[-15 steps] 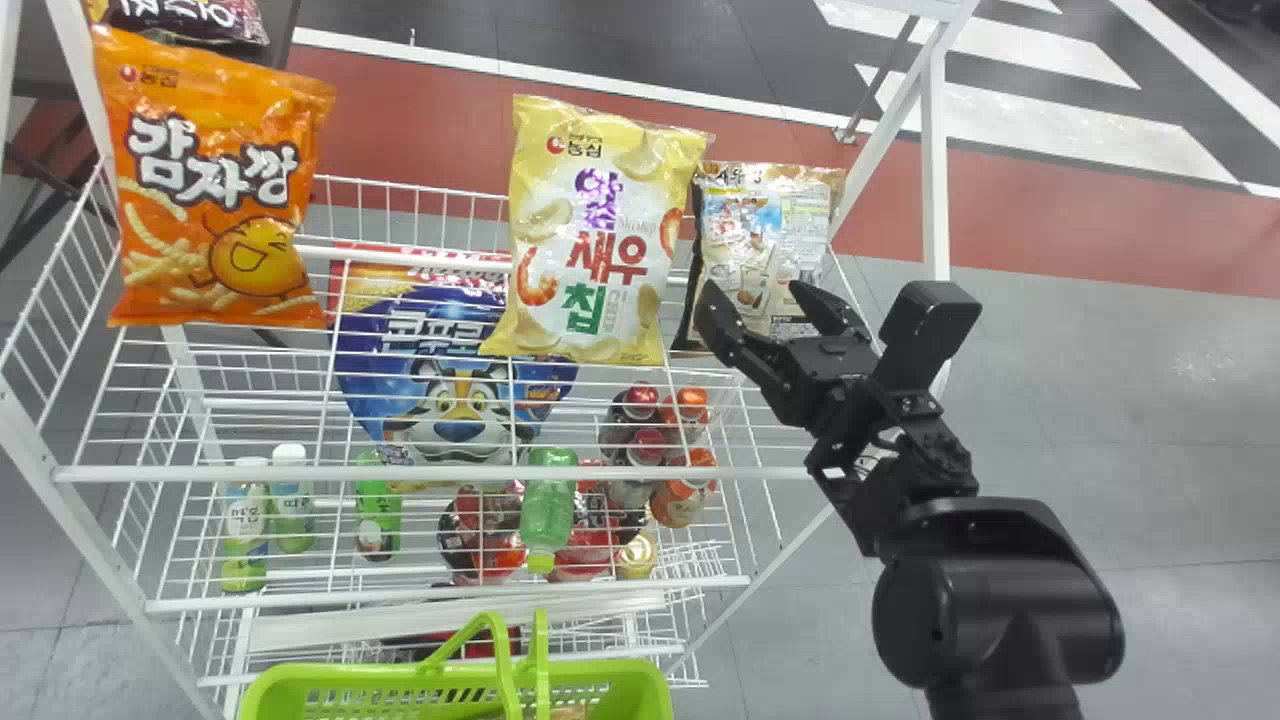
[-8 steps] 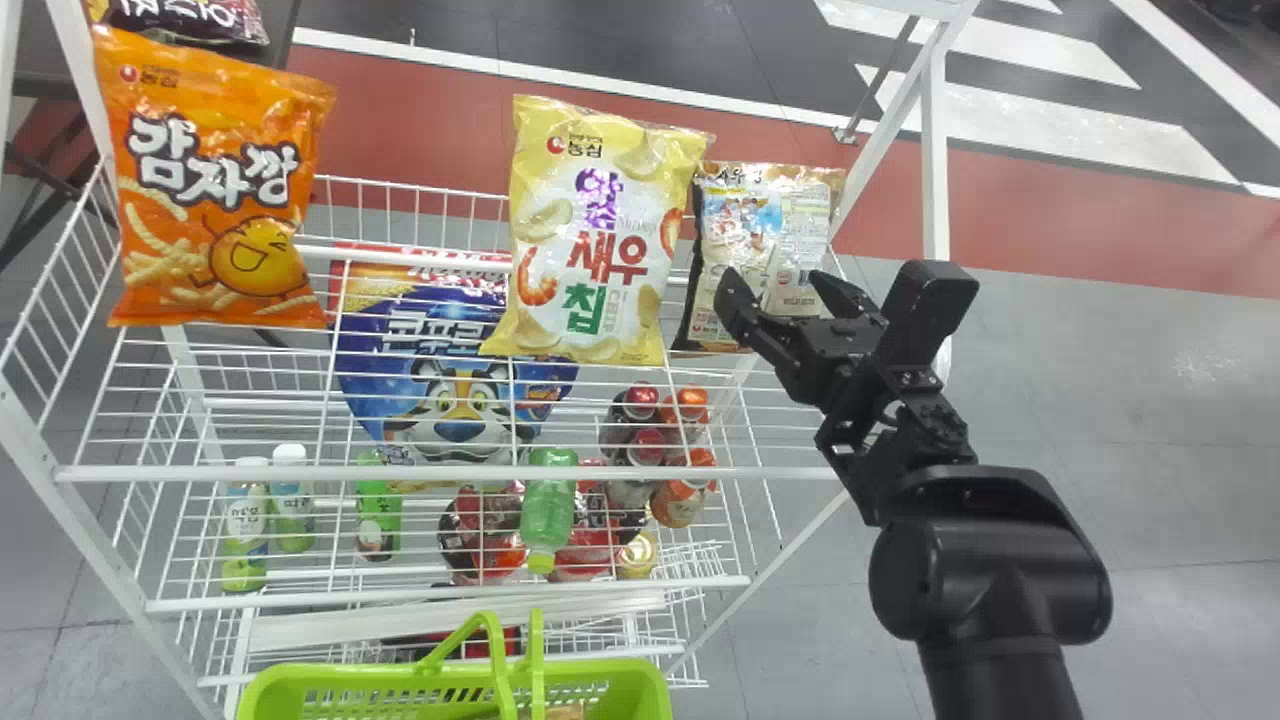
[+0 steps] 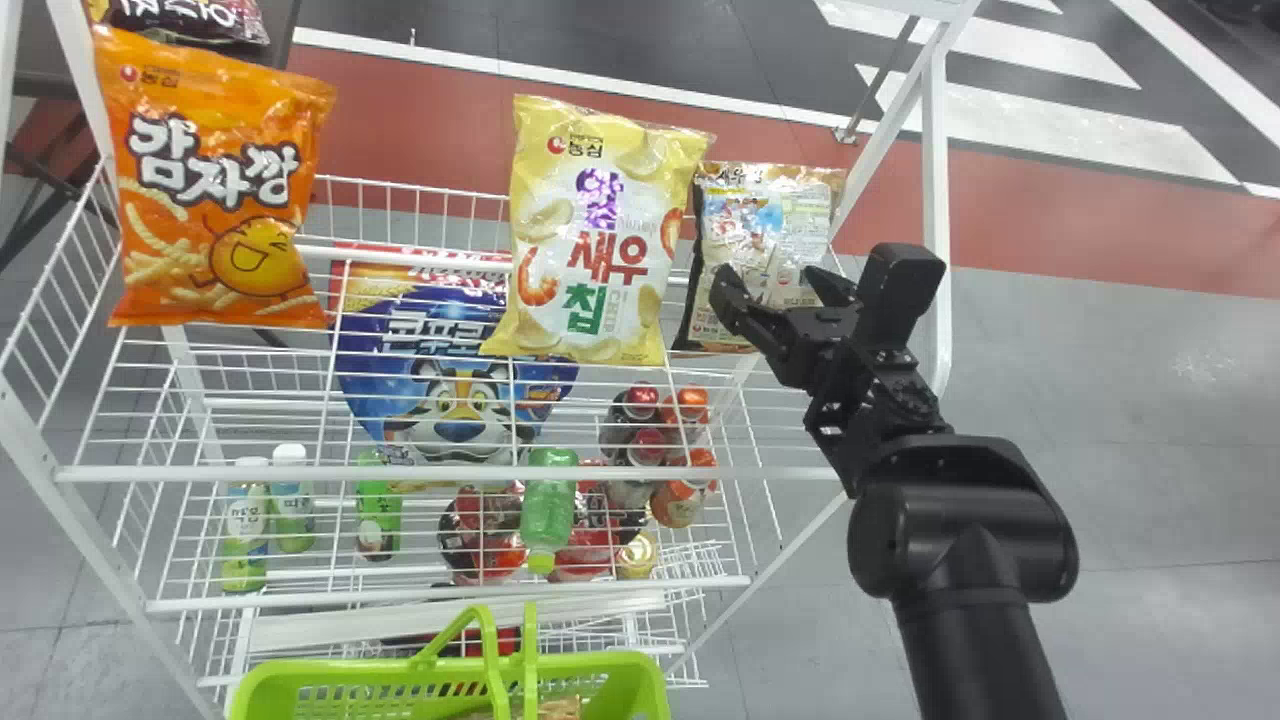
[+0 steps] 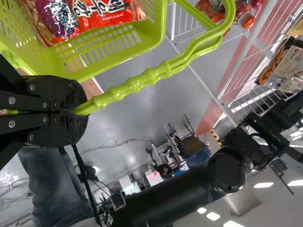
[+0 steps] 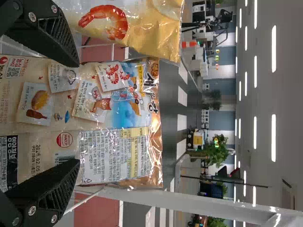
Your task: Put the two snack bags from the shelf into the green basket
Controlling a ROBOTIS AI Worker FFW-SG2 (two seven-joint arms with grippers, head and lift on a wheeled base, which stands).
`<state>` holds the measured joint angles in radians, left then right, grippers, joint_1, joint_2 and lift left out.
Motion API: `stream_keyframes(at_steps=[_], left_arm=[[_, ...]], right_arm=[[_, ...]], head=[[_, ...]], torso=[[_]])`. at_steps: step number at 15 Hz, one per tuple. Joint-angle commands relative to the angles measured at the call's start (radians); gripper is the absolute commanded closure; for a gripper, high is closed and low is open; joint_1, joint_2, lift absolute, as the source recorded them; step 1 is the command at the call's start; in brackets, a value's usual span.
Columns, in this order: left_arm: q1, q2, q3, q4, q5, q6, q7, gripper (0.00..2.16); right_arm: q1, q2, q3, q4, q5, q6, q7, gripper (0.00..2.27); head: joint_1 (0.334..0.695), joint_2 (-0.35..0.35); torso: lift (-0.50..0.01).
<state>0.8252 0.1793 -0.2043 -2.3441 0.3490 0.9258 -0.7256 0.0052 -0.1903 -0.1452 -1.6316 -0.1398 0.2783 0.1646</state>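
My right gripper (image 3: 776,285) stands open in front of the brown snack bag (image 3: 765,235) at the shelf's right end. In the right wrist view the gripper (image 5: 75,113) has its fingers spread, with the brown bag (image 5: 102,111) behind and between them. On the top shelf (image 3: 400,472) are also a yellow bag (image 3: 595,230) and an orange bag (image 3: 215,180). The green basket (image 3: 640,690) is at the bottom edge. In the left wrist view, my left gripper (image 4: 78,111) is shut on the green basket's handle (image 4: 128,90); a red and purple bag (image 4: 99,16) lies in the basket.
White shelf posts (image 3: 935,200) rise beside the right arm. Lower racks hold a blue cereal bag (image 3: 450,370), a green bottle (image 3: 548,505) and several other drinks. Another snack bag (image 3: 190,18) shows at the top left. A person's leg (image 4: 52,184) is below the left gripper.
The right arm has shifted slightly left and away from the robot, its gripper sinking over the brown bag's front. The basket has moved a little up in the head view.
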Motion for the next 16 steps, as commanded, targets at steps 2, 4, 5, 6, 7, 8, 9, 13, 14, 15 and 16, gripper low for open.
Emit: stream_keyframes(at_steps=[2,4,5,6,7,8,9,13,14,15,16], left_arm=[[0.000,0.000,0.003,0.000,0.001,0.000,0.000,1.69],[0.000,0.000,0.006,0.000,0.002,0.000,0.000,1.69],[0.000,0.000,0.008,0.002,0.004,0.000,0.000,1.69],[0.000,0.000,0.008,0.002,0.005,-0.003,0.000,1.69],[0.000,-0.001,0.014,0.002,0.010,-0.003,0.000,1.69],[0.000,-0.003,0.017,0.003,0.011,-0.003,0.002,1.69],[0.000,-0.004,0.019,0.003,0.011,-0.003,0.002,1.69],[0.002,-0.009,0.019,0.008,0.011,-0.003,0.003,1.69],[0.002,-0.011,0.019,0.006,0.011,-0.003,0.003,1.69],[0.005,-0.012,0.017,0.005,0.011,-0.003,0.003,1.69],[0.006,-0.012,0.017,0.003,0.011,-0.009,0.005,1.69]], right_arm=[[-0.056,0.000,0.013,0.059,0.026,0.006,0.000,0.09],[-0.097,0.000,0.024,0.115,0.048,0.016,0.000,0.07],[-0.117,-0.001,0.029,0.144,0.051,0.016,0.000,0.09],[-0.129,-0.001,0.030,0.164,0.058,0.019,0.007,0.25],[-0.129,0.000,0.030,0.165,0.057,0.019,0.016,0.61],[-0.123,0.000,0.041,0.165,0.048,0.013,0.009,1.47],[-0.120,0.000,0.044,0.162,0.048,0.016,0.007,2.08],[-0.074,0.002,0.059,0.113,0.042,-0.006,-0.051,2.24],[-0.062,0.002,0.065,0.093,0.042,-0.012,-0.082,2.24],[-0.057,0.002,0.067,0.084,0.040,-0.018,-0.109,2.24],[-0.057,0.002,0.068,0.082,0.039,-0.018,-0.132,2.24]], head=[[0.695,-0.350],[0.695,-0.350],[0.695,-0.350],[0.695,-0.350],[0.695,-0.350],[0.695,-0.350],[0.695,-0.350],[0.695,-0.350],[0.695,-0.350],[0.695,-0.350],[0.695,-0.350]], torso=[[-0.011],[-0.011],[-0.011],[-0.011],[-0.011],[-0.011],[-0.011],[-0.011],[-0.011],[-0.011],[-0.011]])
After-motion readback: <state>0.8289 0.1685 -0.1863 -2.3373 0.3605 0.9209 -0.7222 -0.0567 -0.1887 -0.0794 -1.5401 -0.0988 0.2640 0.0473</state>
